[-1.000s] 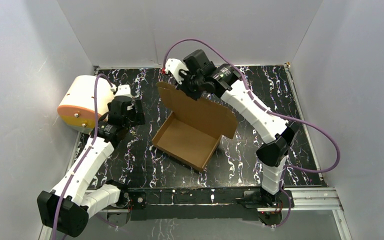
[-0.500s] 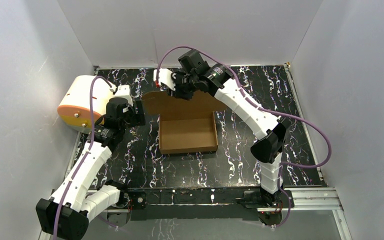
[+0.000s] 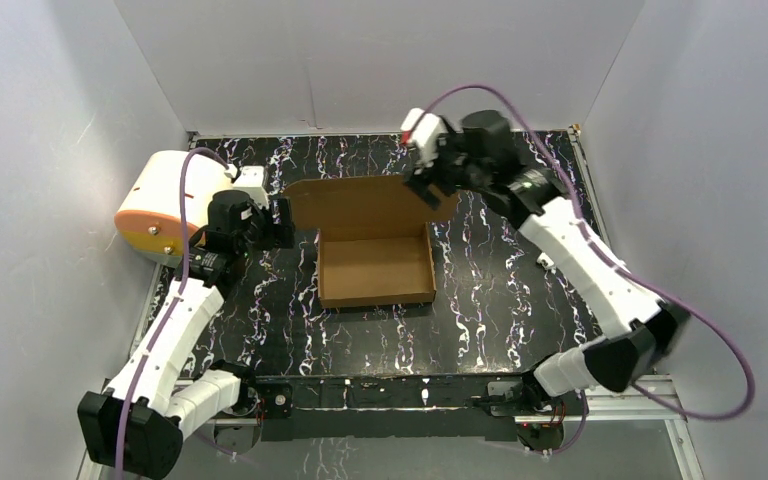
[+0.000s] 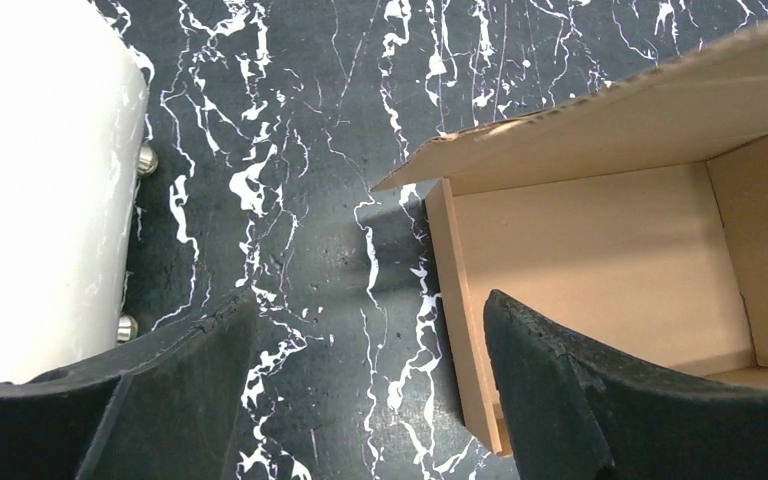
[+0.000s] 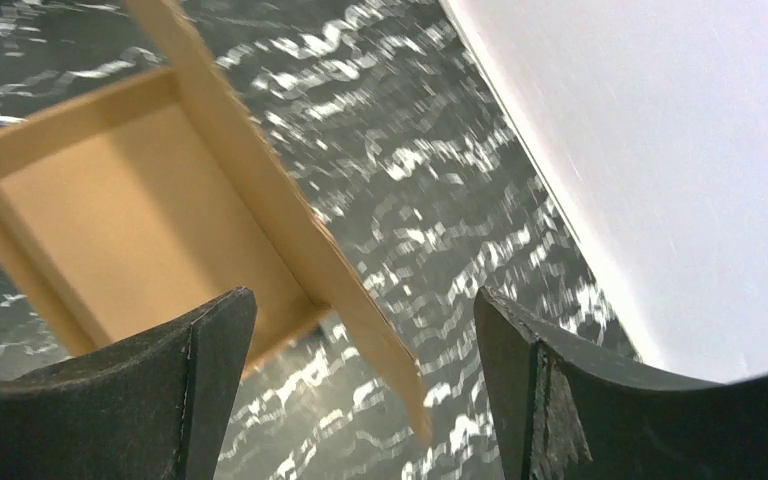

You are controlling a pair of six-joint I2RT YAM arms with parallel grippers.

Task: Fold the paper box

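Paper box (image 3: 375, 268): mid-table (image 3: 490, 290), tray open upward, lid raised along the far side.
Left gripper (image 4: 368, 300): fingers spread wide, holding nothing; positioned at the box's left wall.
Right gripper (image 5: 360, 300): fingers spread wide; the lid's right end sits below them, unpinched.
Cylinder (image 3: 165, 205): cream-white, orange face, at the table's left edge.

Left wrist cam crops the paper box (image 4: 600, 250) at right and bottom, and the white cylinder (image 4: 40, 180) by the left edge of the table (image 4: 300, 150). Right wrist feed is blurred; I can't tell if the right tool (image 5: 360, 300) touches the paper box.
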